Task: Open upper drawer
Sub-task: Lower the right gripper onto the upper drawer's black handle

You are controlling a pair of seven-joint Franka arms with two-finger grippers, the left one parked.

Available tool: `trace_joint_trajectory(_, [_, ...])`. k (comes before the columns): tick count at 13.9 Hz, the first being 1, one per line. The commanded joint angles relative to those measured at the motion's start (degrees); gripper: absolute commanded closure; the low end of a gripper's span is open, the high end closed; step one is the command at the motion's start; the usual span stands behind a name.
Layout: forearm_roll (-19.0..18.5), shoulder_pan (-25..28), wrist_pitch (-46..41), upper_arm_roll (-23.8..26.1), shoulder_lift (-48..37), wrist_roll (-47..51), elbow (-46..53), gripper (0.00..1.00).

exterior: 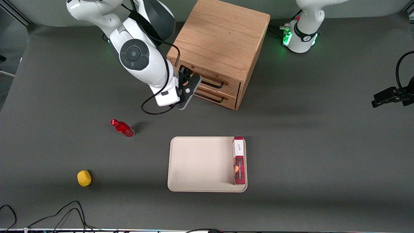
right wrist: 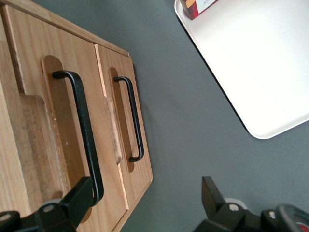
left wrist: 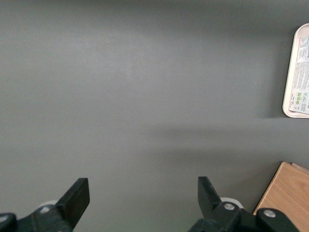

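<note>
- One wooden cabinet [exterior: 223,42] on the surface [exterior: 323,145], at about 12 o'clock.
- Two drawers in it: the upper drawer [exterior: 223,84] and the lower drawer [exterior: 220,97].
- Two black handles, one on each drawer.
- One end effector [exterior: 191,91], of the working arm, in front of the drawers, fingers spread apart.
- One tray [exterior: 200,165], near the centre.
- One red box [exterior: 238,160] in the tray.
- One red bottle [exterior: 123,128], at about 9 o'clock.
- One yellow ball [exterior: 84,178], at about 8 o'clock.

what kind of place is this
Probably a robot lab test bench: a dark matted table with a wooden cabinet, a tray and loose cables. The open gripper is above and in front of the drawers.
</note>
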Motion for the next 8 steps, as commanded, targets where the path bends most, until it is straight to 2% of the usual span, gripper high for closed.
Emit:
trace_joint_trajectory(1, [-0.9,2.1,1.1,-0.2,0.2,0.4,-0.1,0.00])
trace_joint_trajectory(8, [-2.3,4.4,5.1,-0.2,2.0,1.8,-2.2,0.00])
